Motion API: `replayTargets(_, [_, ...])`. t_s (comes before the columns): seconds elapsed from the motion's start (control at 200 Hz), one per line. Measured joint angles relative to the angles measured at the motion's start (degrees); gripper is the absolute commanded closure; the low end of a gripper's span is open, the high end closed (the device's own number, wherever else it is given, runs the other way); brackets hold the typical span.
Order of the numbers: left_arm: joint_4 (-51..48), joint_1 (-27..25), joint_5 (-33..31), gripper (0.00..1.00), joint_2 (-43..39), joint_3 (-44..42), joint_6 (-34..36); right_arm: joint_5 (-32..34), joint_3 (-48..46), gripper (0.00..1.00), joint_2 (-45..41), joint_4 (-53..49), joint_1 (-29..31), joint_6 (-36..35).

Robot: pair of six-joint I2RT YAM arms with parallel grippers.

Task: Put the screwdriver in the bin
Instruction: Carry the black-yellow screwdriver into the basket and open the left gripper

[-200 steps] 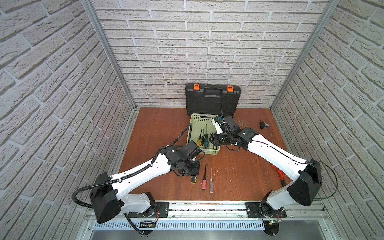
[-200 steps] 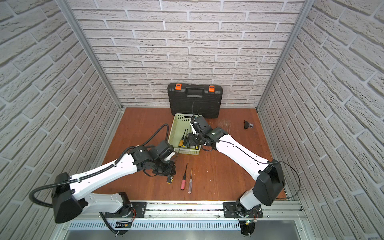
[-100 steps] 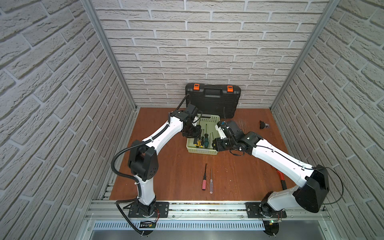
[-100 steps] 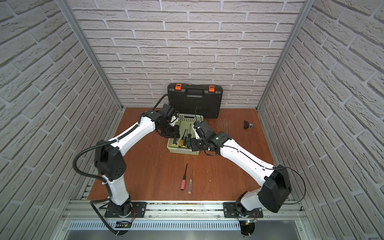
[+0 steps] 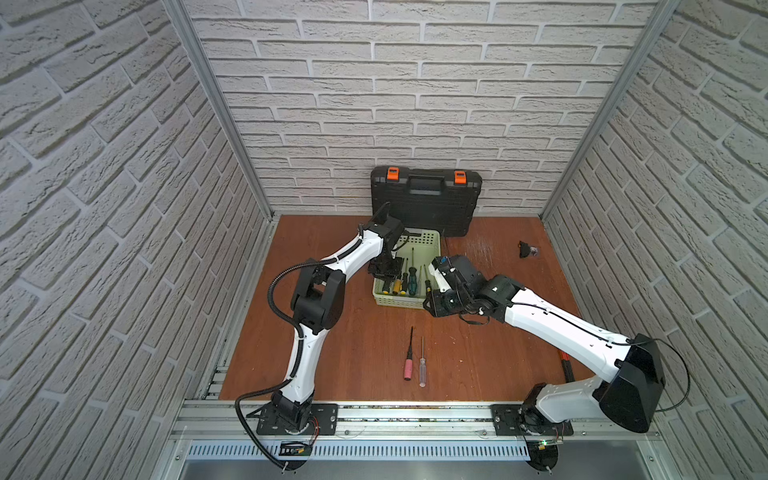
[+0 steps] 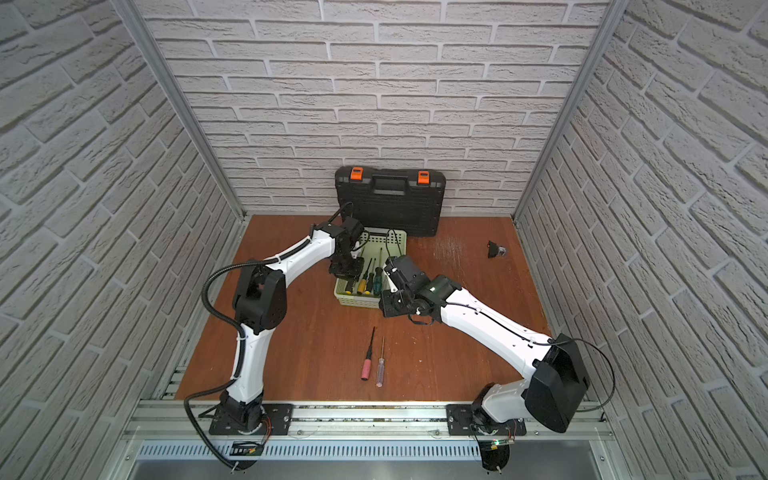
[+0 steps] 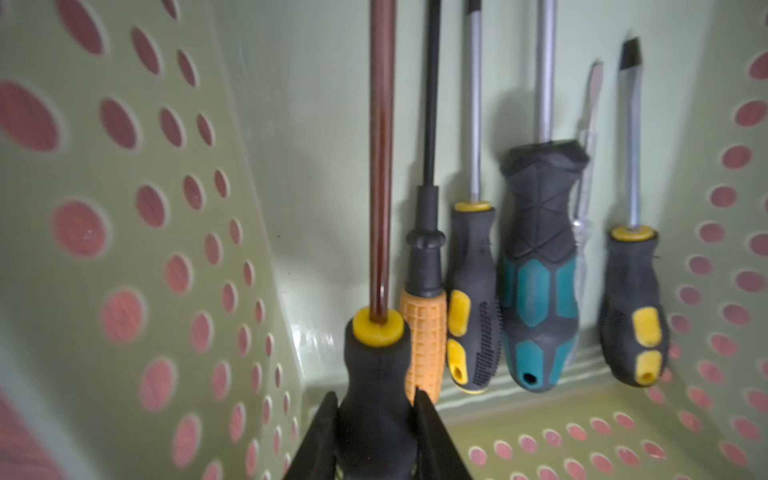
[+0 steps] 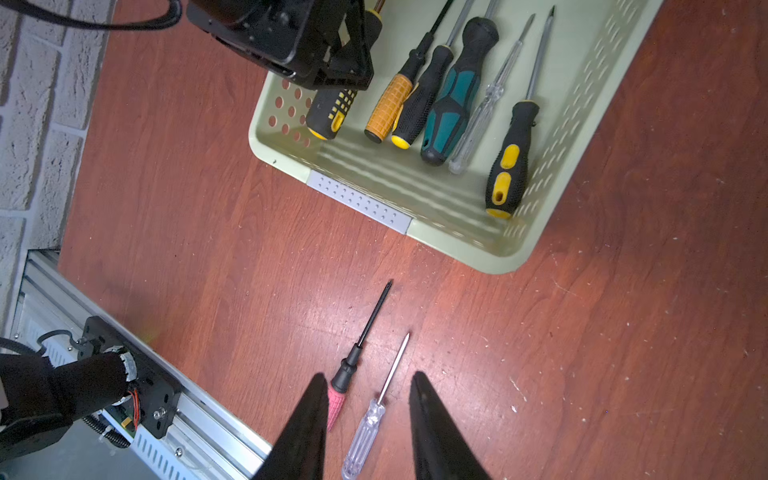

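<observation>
Left hand (image 7: 375, 399) clamps screwdriver (image 7: 376, 357) inside bin (image 7: 291, 124); five other screwdrivers (image 7: 538, 270) lie alongside.

On the left wrist feed the screwdriver (image 7: 376, 365) I hold leaves the frame at both ends, butt and tip cut off, and the left gripper (image 7: 375, 397) shows only its fingertips. The bin (image 7: 124, 208) wall beside it is blurred. A clear screwdriver (image 7: 582, 232) sits beside the teal-handled screwdriver (image 7: 540, 270). In the top left view, at 4 o'clock from the bin, a red-handled tool (image 5: 566, 365) lies mostly under the right arm (image 5: 561, 328); at 2 o'clock a small black object (image 5: 527, 249) is too small to identify. On the right wrist feed, 1 finger of the right gripper (image 8: 369, 376) hides part of the pink-handled screwdriver (image 8: 337, 401).
</observation>
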Motion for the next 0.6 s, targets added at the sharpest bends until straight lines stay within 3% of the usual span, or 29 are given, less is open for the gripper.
replayTargets(0.22, [0.55, -0.31, -1.07, 0.83, 1.53, 0.00, -0.07, -0.20, 0.00, 0.65, 0.76, 0.85, 1.88, 1.07])
replayTargets(0.455, [1.40, -1.03, -1.25, 0.83, 3.02, 0.00, -0.09, -0.20, 0.00, 0.65, 2.64, 1.60, 3.78, 1.95])
replayTargets(0.6, [1.49, -1.05, -1.27, 0.70, 3.02, 0.00, -0.13, 0.07, 0.00, 0.65, 2.64, 1.64, 4.00, 2.49])
